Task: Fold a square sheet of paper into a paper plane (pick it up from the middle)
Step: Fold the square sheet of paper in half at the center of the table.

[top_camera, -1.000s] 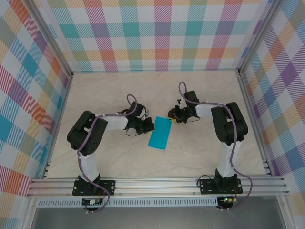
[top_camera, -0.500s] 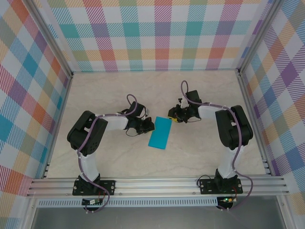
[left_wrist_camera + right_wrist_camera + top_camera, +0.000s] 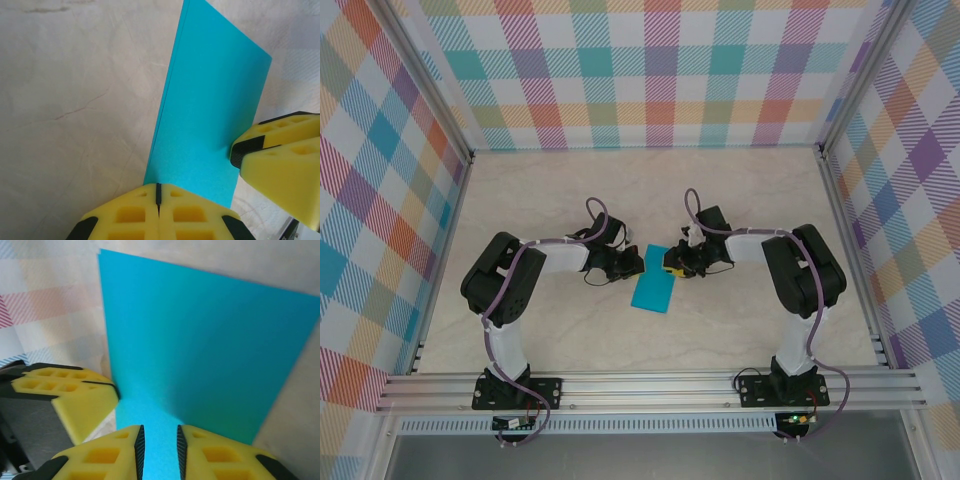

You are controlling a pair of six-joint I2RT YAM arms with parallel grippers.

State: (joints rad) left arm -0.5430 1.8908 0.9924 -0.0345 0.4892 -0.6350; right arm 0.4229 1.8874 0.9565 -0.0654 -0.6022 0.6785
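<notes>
The square sheet of paper (image 3: 654, 285) is teal-blue and lies flat on the table as a long rectangle folded double; a paper plane is out of view. In the left wrist view the loose edges run along the left side of the paper (image 3: 210, 115). My left gripper (image 3: 638, 263) is shut, with its tips (image 3: 158, 192) resting on the sheet's left edge near its far end. My right gripper (image 3: 670, 263) is over the same far end from the right. Its jaws (image 3: 159, 445) stand a little apart, and the paper (image 3: 200, 340) lies flat under the gap. The two grippers' yellow fingers (image 3: 65, 392) have a strip of paper between them.
The table (image 3: 570, 200) is pale marble-patterned and walled by checked panels (image 3: 650, 70) on three sides. An aluminium rail (image 3: 650, 385) with both arm bases runs along the near edge. Bare tabletop surrounds the paper on every side.
My right gripper has slid toward the near edge and slightly left onto the paper's far end, close to the left gripper's tips. The left gripper and the paper have stayed in place.
</notes>
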